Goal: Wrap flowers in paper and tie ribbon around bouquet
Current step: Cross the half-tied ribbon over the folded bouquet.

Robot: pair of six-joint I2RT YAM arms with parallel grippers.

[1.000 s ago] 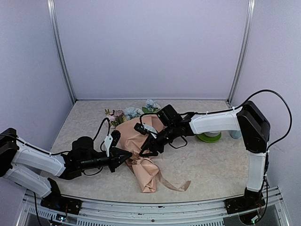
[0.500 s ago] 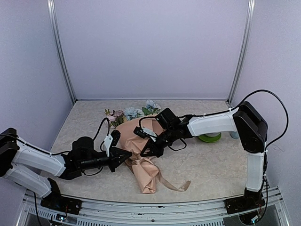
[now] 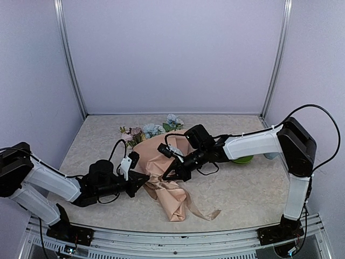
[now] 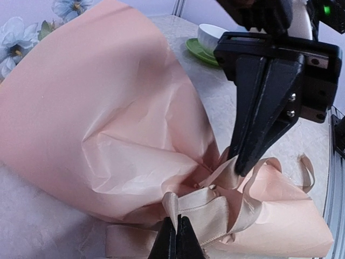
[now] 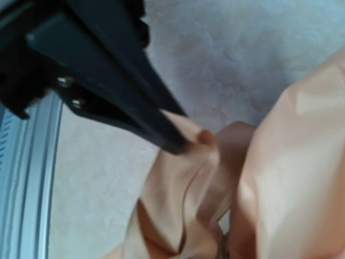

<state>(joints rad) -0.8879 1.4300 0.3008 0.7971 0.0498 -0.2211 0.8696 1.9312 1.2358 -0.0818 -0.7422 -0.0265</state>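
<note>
**Left fingers (image 4: 176, 234), right fingers (image 4: 243, 159): pinched shut on ribbon (image 4: 215, 208)**

Stretched low over worktop (image 3: 242, 189) from left; angled down from right. Pinching at narrow waist of bouquet (image 3: 153, 154), laid on its side mid-worktop.

Pale marbled beige tabletop (image 3: 237, 189) carries a peach-pink paper cone bouquet (image 3: 155, 155) lying on its side, blooms toward the far edge, narrow beige fabric ribbon (image 3: 205, 214) trailing by its tail, round green saucer (image 3: 244, 159) to the right.
</note>
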